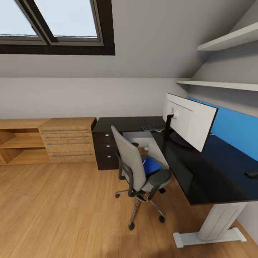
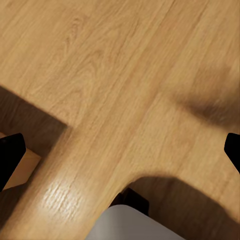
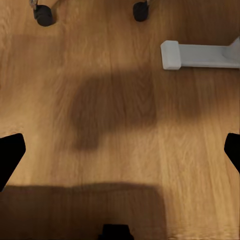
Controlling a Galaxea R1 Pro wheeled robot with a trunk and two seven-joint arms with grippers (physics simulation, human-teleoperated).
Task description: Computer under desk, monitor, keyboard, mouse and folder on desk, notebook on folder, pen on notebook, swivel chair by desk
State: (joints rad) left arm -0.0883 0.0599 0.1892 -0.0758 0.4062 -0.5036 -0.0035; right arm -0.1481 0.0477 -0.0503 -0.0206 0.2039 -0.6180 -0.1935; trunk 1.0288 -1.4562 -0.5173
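Floor: light wood planks under both wrist cameras.
Left gripper: fingertips spread wide, holding nothing, above bare floor.
Right gripper: fingers likewise apart, empty, near the desk's white foot.
Swivel chair: beside the desk, bright blue folder on its seat.
Mouse: at the desk's near right edge.
Monitor: upright on the desk.
Keyboard: on the desk behind the monitor.
Wooden drawer cabinet: against the far wall.

No readable text, labels, brands or numbers anywhere. The monitor shows its blank pale back. The desk carries no legible markings.
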